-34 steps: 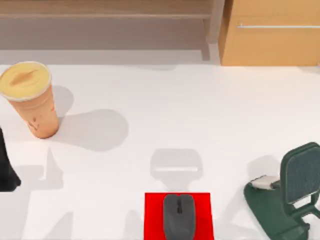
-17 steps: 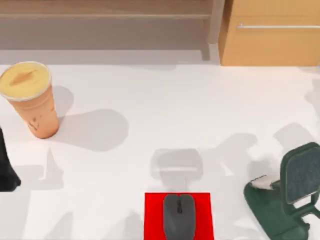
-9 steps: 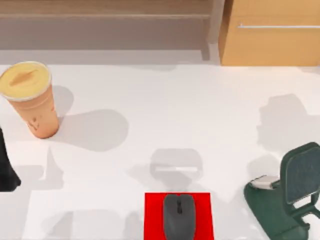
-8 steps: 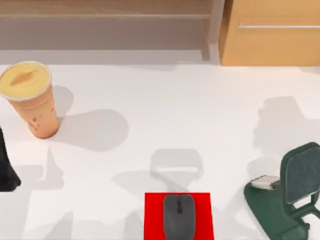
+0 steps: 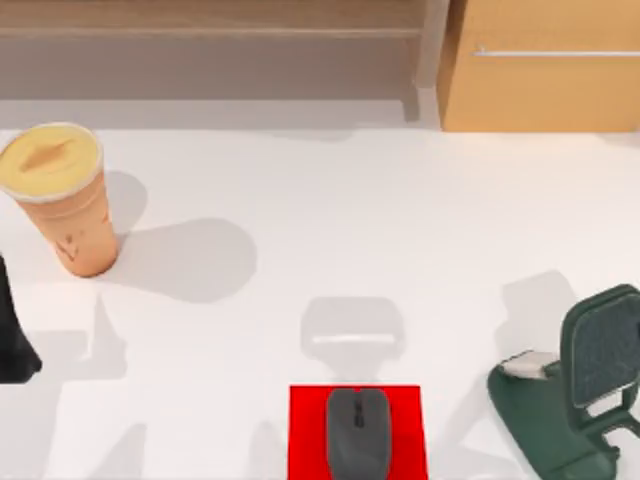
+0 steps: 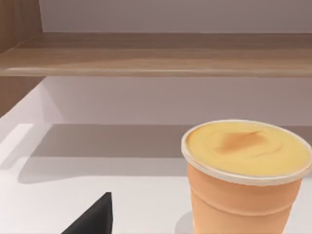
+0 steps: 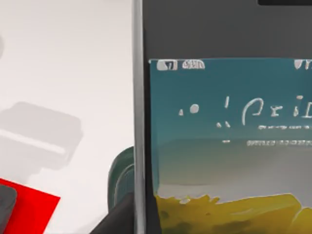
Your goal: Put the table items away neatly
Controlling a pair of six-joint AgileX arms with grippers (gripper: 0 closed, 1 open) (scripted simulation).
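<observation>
Placing phone (image 7: 229,136): right gripper seemingly grasping it, fingers unclear; lower it upright into green stand (image 5: 570,400), lower right.
Left gripper (image 5: 12,340): parked left edge, fingers untellable.

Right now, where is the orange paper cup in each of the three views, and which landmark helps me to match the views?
Top view: the orange paper cup stands upright at the table's far left.
Left wrist view: the cup is close to the camera, in front of the wooden shelf.
Right wrist view: the cup is not in it.
Shared landmark: the wooden shelf, behind the cup in the top and left wrist views.
</observation>
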